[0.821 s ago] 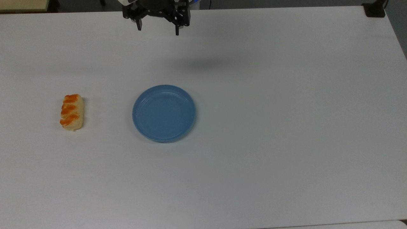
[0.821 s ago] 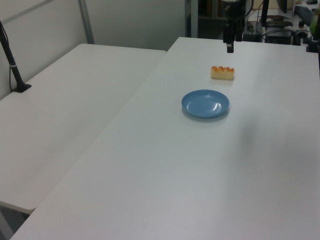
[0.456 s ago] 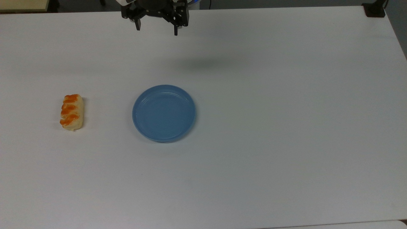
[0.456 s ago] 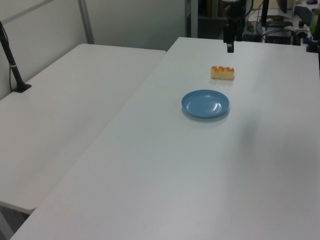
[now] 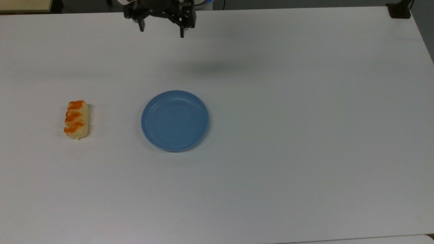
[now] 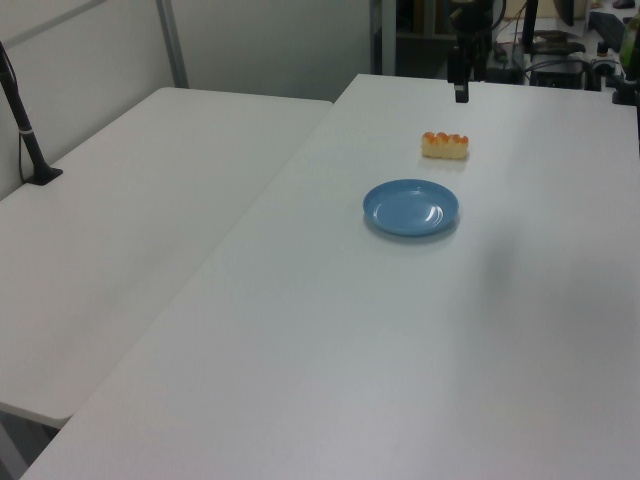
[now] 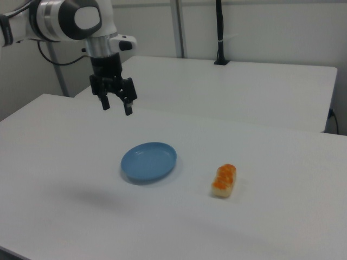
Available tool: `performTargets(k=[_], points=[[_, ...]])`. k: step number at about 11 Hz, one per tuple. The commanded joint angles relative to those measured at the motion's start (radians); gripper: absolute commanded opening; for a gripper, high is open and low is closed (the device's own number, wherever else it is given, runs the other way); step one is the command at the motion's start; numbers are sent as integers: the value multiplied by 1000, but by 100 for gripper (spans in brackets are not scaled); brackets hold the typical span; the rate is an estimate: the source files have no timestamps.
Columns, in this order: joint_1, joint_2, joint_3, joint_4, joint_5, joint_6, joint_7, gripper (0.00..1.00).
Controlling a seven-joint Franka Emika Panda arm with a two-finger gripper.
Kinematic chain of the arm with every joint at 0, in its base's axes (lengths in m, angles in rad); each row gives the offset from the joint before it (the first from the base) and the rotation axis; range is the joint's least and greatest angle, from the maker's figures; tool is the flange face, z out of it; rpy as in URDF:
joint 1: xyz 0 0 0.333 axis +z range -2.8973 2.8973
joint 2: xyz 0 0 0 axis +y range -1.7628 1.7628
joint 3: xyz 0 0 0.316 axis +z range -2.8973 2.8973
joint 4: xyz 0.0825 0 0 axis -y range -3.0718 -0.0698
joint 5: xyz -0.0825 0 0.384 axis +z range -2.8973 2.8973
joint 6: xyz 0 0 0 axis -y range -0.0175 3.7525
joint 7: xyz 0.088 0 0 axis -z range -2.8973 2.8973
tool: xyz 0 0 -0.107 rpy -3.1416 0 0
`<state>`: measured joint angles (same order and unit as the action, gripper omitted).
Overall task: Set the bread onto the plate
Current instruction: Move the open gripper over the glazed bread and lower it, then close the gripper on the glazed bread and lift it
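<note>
The white table (image 5: 305, 135) carried the blue plate (image 5: 174, 120) near its middle, empty, and the bread (image 5: 77, 119) lay flat on the tabletop well apart from it, toward the top view's left, its orange-glazed ridges facing up. The arm (image 7: 65, 19) held the gripper (image 5: 161, 31) high above the table near the far edge in the top view, well away from both plate and bread, with its two fingers (image 7: 128, 107) spread apart and pointing down, holding nothing.
</note>
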<state>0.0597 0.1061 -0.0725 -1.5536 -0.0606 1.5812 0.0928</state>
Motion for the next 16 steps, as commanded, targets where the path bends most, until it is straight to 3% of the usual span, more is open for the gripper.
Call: performTargets(k=[1,3,5,11,13,14,15,16], points=[[3,52,-163,39,2,20,-203,100],[0,137,-289,38,11,174,-280,100],[-27,245,-374,35,34,337,-368,100],[-75,496,-382,27,106,650,-392,100],[-64,543,-377,27,122,686,-390,100],[-58,558,-374,26,124,701,-387,97],[-57,566,-372,18,124,724,-377,87],[-57,566,-371,17,124,737,-372,68]])
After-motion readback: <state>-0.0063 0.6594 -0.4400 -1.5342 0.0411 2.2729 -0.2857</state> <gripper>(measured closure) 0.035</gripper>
